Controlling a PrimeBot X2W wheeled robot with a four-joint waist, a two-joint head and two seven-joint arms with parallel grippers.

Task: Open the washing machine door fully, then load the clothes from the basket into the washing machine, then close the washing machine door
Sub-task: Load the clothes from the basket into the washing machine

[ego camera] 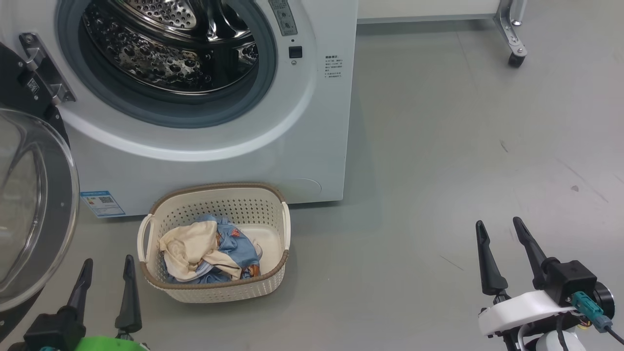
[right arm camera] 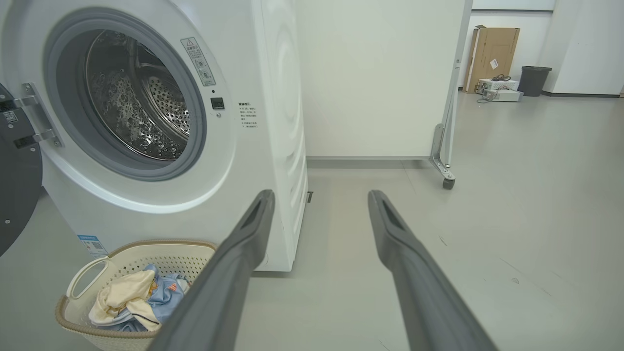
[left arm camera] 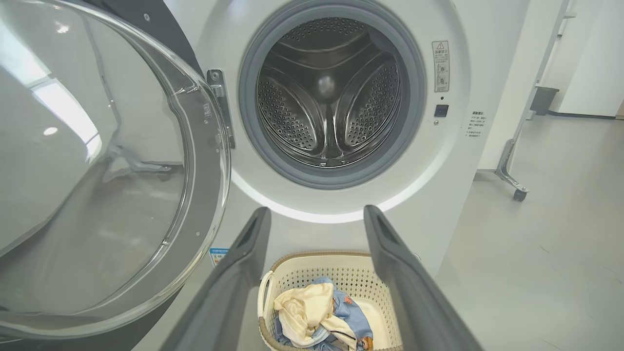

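Observation:
The white washing machine (ego camera: 312, 146) stands with its door (ego camera: 29, 204) swung wide open to the left, so the steel drum (left arm camera: 329, 92) is exposed and holds nothing. On the floor before it sits the cream basket (ego camera: 214, 287) holding the clothes (ego camera: 209, 251), a cream-beige piece lying over a light blue printed one. My left gripper (ego camera: 108, 262) is open just left of the basket, near the door's glass, and in the left wrist view the left gripper (left arm camera: 317, 212) points over the basket (left arm camera: 341, 273). My right gripper (ego camera: 500, 223) is open, far right over bare floor.
Grey floor stretches to the right of the machine. A white partition on a wheeled metal foot (ego camera: 516, 53) stands at the back right. In the right wrist view a cardboard box (right arm camera: 491, 56) and a dark bin (right arm camera: 533, 80) sit far off by the wall.

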